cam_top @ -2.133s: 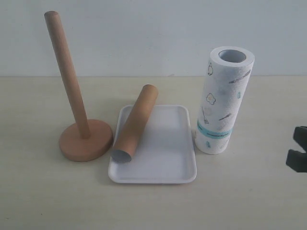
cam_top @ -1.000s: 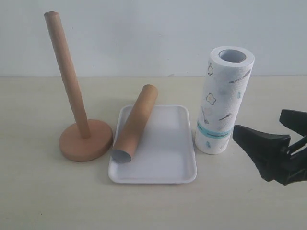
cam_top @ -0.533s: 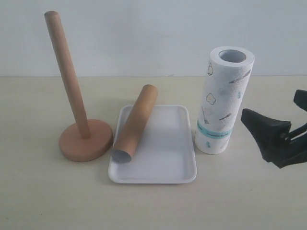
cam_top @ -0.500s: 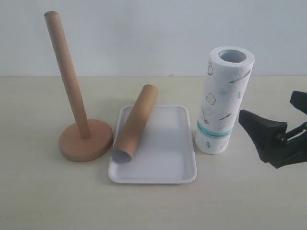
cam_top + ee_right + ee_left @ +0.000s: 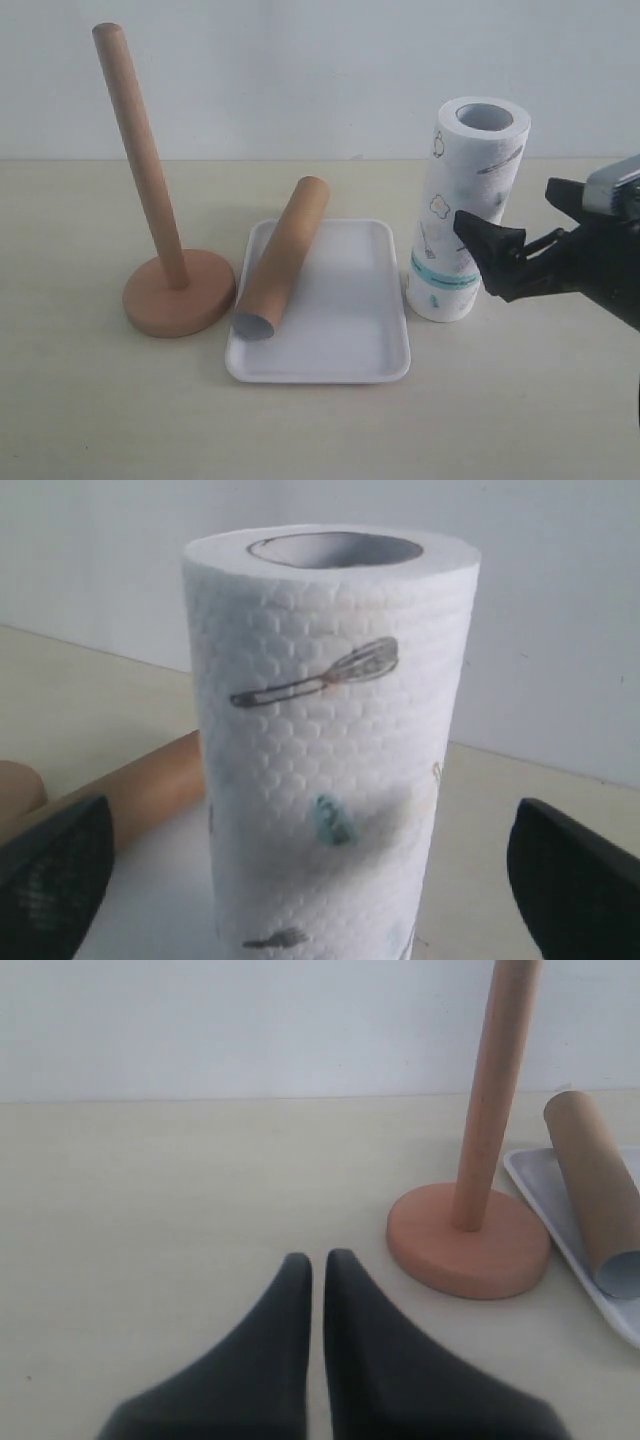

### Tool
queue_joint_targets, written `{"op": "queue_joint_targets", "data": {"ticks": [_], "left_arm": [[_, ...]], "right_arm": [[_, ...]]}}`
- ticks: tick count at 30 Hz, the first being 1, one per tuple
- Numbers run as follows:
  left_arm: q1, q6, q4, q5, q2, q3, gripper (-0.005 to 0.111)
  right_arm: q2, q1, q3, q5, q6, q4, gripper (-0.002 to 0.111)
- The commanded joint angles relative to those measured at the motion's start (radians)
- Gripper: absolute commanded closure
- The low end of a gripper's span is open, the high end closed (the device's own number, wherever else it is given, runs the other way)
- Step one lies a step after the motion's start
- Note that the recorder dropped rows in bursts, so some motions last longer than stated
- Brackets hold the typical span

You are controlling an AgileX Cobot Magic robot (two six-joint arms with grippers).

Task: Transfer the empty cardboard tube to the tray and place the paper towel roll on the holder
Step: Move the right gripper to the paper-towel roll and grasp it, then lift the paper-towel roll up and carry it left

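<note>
Right gripper (image 5: 504,202) is opened wide and holds nothing. Its fingers flank the paper towel roll (image 5: 475,150) at mid height, and the right wrist view shows a gap on each side. Left gripper (image 5: 318,1257) has its fingers almost together and grips nothing.

Nearest the exterior camera lies the tray (image 5: 350,375). The empty cardboard tube (image 5: 285,255) lies along its left side, with the open near end inside the front corner and the far end over the far rim. The holder (image 5: 180,295) stands upright just left of the tray. The roll stands upright on the table (image 5: 100,420) just right of the tray, teal band low.
</note>
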Motion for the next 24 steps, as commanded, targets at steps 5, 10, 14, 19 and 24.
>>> {"op": "queue_joint_targets", "data": {"ticks": [5, 10, 14, 19, 24], "left_arm": [[-0.005, 0.004, 0.002, 0.000, -0.002, 0.003, 0.103], [-0.005, 0.004, 0.002, 0.000, -0.002, 0.003, 0.103], [-0.005, 0.004, 0.002, 0.000, -0.002, 0.003, 0.103], [-0.005, 0.004, 0.002, 0.000, -0.002, 0.003, 0.103], [-0.005, 0.004, 0.002, 0.000, -0.002, 0.003, 0.103]], "right_arm": [[0.122, 0.001, -0.155, -0.029, 0.019, -0.049, 0.003], [0.182, 0.001, -0.237, -0.027, 0.067, -0.141, 0.006], [0.183, 0.001, -0.239, -0.019, 0.092, -0.209, 0.058], [0.181, 0.001, -0.239, 0.001, 0.102, -0.125, 0.108], [0.148, 0.001, -0.239, 0.014, 0.095, -0.103, 0.108]]}}
